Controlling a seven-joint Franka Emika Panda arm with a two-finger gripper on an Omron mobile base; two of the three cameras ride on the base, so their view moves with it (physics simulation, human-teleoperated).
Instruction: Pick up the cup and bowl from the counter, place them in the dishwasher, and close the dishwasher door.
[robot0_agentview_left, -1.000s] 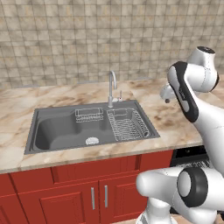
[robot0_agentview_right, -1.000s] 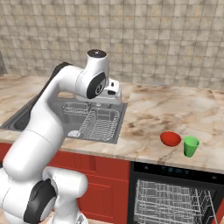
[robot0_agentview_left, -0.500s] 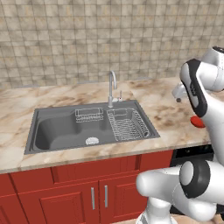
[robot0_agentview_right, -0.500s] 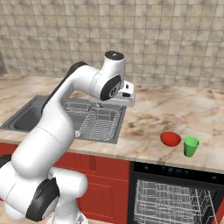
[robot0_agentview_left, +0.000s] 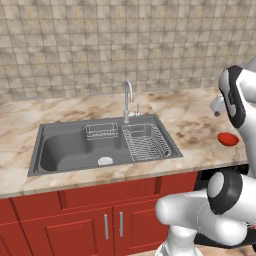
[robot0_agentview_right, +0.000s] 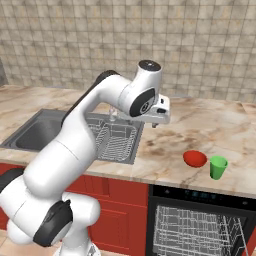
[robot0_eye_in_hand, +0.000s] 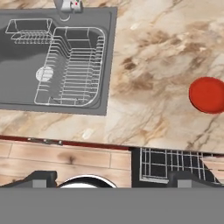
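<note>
The gripper (robot0_agentview_right: 156, 124) hangs above the counter (robot0_agentview_right: 220, 127) with jaws spread wide, holding nothing. The bowl (robot0_agentview_right: 195, 159) and the cup (robot0_agentview_right: 218, 167) sit side by side near the counter's front edge (above the open dishwasher (robot0_agentview_right: 197, 227)).

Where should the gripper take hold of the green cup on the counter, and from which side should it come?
Probably from above. The cup stands upright with its mouth open, so one finger can go inside the rim and one outside. The bowl sits close beside it, so grip the rim on the side away from the bowl.
</note>
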